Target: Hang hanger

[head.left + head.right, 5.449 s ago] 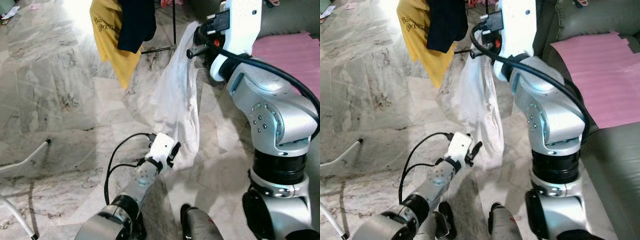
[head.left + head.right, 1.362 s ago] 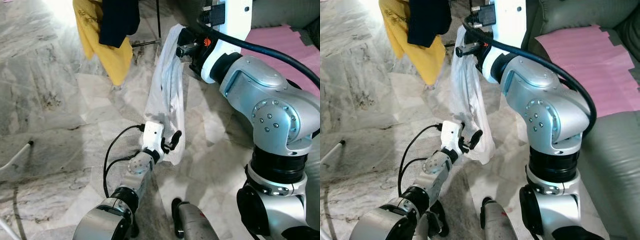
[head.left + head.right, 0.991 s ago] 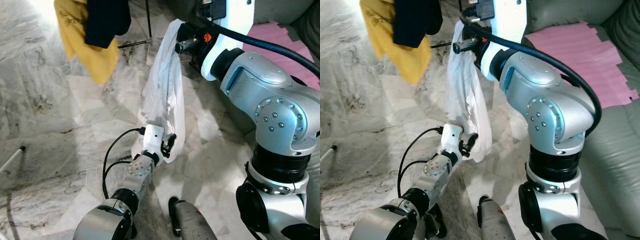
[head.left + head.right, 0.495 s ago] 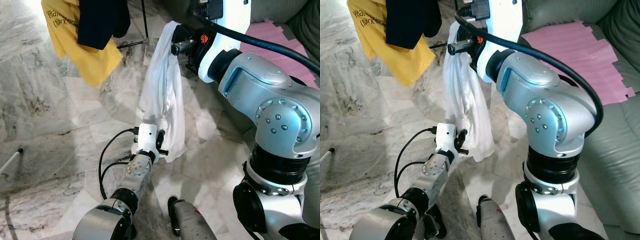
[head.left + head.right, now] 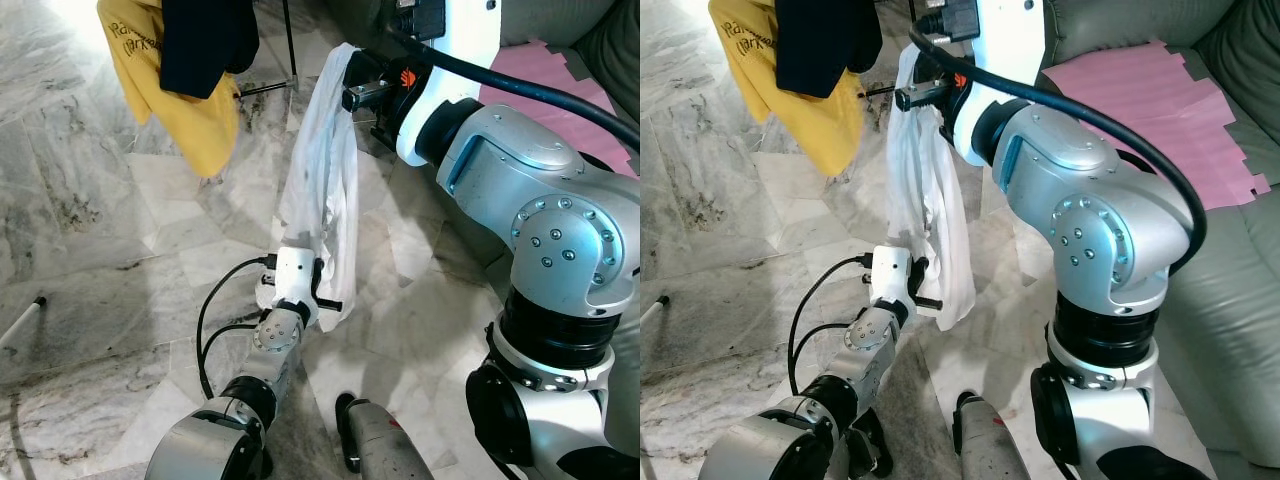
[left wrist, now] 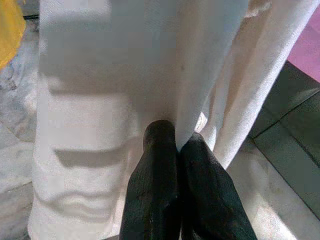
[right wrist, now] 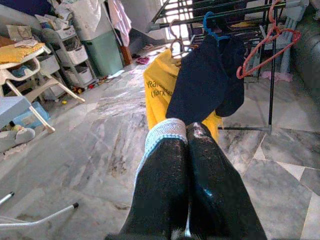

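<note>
A white garment (image 5: pixel 325 190) hangs in front of me, bunched into a long strip. My right gripper (image 5: pixel 347 86) is raised and shut on its top; a ribbed hem lies over one finger (image 7: pixel 162 165) in the right wrist view. Low down, my left gripper (image 5: pixel 322 290) is shut on the garment's bottom edge, with white cloth (image 6: pixel 115 100) pinched between the fingertips. Beyond stands a black drying rack (image 7: pixel 225 10) with a blue hanger (image 7: pixel 210 26), a red hanger (image 7: pixel 270 47), a navy garment (image 5: pixel 205 40) and a yellow shirt (image 5: pixel 190 100). No hanger can be made out inside the white garment.
A grey-green sofa (image 5: pixel 1230 260) with a pink sheet (image 5: pixel 1150 90) on it stands close on my right. The rack's black leg (image 5: pixel 288 40) meets the marble floor behind the garment. A white pole (image 5: pixel 20 325) lies at the left. Shelves and a folding chair (image 7: pixel 30 70) stand further off.
The left gripper, open beside the hem a second ago, has shut on it. The white garment now hangs narrower. The yellow shirt has swung, and the view has shifted a little.
</note>
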Robot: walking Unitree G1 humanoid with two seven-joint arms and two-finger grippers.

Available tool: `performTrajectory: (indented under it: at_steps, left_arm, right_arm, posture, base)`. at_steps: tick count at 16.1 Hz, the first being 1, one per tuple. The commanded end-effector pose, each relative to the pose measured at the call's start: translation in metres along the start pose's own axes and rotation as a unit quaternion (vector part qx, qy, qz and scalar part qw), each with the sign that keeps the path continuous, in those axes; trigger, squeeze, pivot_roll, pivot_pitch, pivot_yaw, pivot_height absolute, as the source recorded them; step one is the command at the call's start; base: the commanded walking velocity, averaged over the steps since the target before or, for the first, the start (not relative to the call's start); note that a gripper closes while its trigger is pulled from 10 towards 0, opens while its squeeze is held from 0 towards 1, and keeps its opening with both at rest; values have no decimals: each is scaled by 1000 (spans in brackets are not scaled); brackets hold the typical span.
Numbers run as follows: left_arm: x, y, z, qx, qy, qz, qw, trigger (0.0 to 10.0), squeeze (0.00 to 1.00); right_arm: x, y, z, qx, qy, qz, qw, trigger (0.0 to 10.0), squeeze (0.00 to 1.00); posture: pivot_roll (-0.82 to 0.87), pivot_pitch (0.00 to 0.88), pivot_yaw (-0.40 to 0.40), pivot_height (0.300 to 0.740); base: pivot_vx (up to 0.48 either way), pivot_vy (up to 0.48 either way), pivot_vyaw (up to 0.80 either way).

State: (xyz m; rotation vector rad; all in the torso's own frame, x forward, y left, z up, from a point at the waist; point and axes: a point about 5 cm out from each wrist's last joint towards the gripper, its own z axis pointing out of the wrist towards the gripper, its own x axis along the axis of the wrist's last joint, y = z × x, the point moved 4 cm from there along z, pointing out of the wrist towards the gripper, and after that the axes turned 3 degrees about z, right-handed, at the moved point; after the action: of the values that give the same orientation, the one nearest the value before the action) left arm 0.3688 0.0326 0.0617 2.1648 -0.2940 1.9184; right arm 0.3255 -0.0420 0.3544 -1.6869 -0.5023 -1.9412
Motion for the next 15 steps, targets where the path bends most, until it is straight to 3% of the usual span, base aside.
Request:
performTrajectory:
  at_steps: [1, 15]
  left_arm:
    - [13, 81, 2, -73, 8, -61, 995, 0, 0]
    - [13, 81, 2, -73, 8, -61, 995, 0, 0]
  right_arm:
    - [12, -7, -4, 11, 23, -9, 1000, 0, 0]
    - [12, -7, -4, 11, 23, -9, 1000, 0, 0]
  posture:
    - [-602, 278, -20, 740]
    - [-602, 278, -20, 740]
  base:
    - [0, 0, 0]
    - [0, 0, 0]
